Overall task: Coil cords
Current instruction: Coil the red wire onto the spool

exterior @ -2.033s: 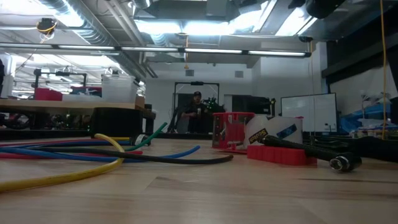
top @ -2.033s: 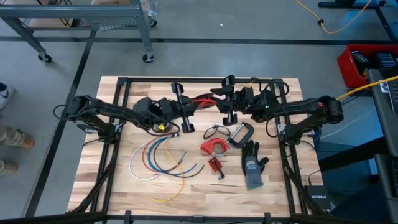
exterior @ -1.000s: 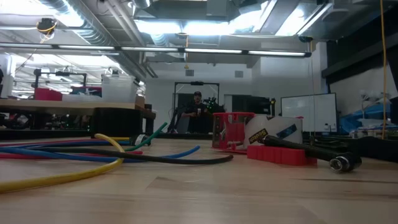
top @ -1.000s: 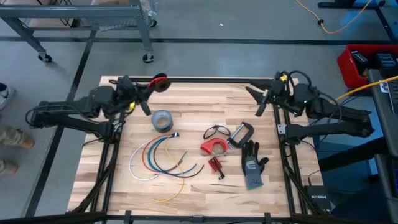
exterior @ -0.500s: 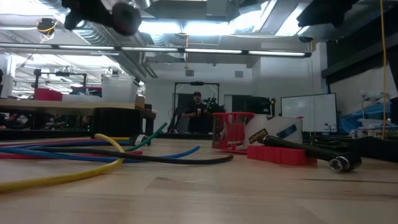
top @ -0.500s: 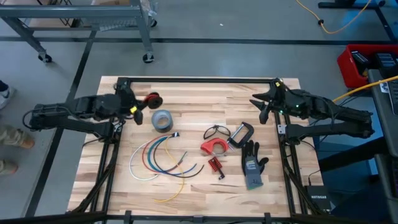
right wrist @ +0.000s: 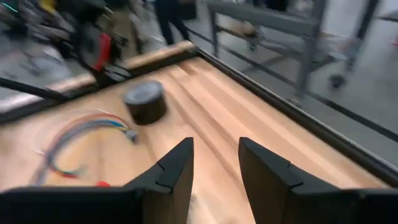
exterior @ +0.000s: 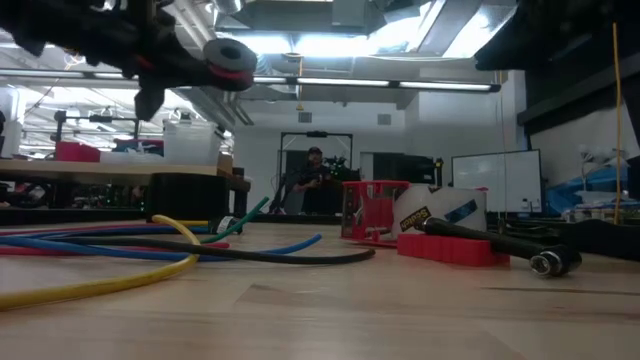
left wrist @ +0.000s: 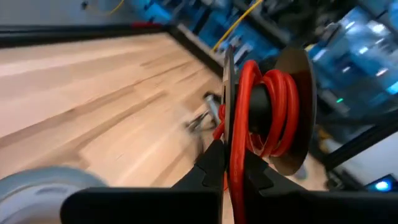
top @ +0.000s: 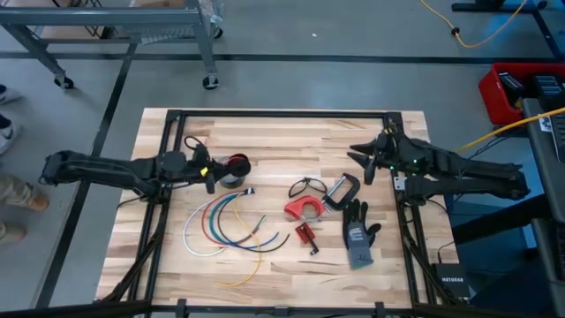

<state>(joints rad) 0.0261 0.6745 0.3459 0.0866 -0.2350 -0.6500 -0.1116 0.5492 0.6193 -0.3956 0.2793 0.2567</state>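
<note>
A black spool (top: 237, 165) wound with a red cord (left wrist: 273, 106) hangs above the table's left half, with my left gripper (top: 212, 172) shut on it; the low view shows the spool (exterior: 228, 55) high over the table. Loose cords (top: 225, 225) in white, red, blue, green and yellow lie in arcs on the wood near the front left. In the low view the yellow one (exterior: 100, 280) lies nearest. My right gripper (top: 366, 159) hovers open over the table's right side, nothing between its fingers (right wrist: 177, 171). My left gripper pinches the thin rim of one spool flange (left wrist: 227, 81) between its two fingers (left wrist: 211, 163). The fingers come nearly level from the table's left. The spool is lifted clear of the table, its wound red cord on the far side of the held flange.
A grey tape roll (right wrist: 144, 101) stands just under the spool. Safety glasses (top: 306, 186), a red tape dispenser (top: 305, 209), a black clamp (top: 342, 190), a grey glove (top: 358, 234) and a small red part (top: 305, 234) lie right of centre.
My left gripper has sunk and gone from the table's far middle toward its left and slightly toward the near edge with the spool, rolling as it went; the spool now hangs over the tape roll. My right gripper has sunk and drifted slightly toward the near edge, still open.
</note>
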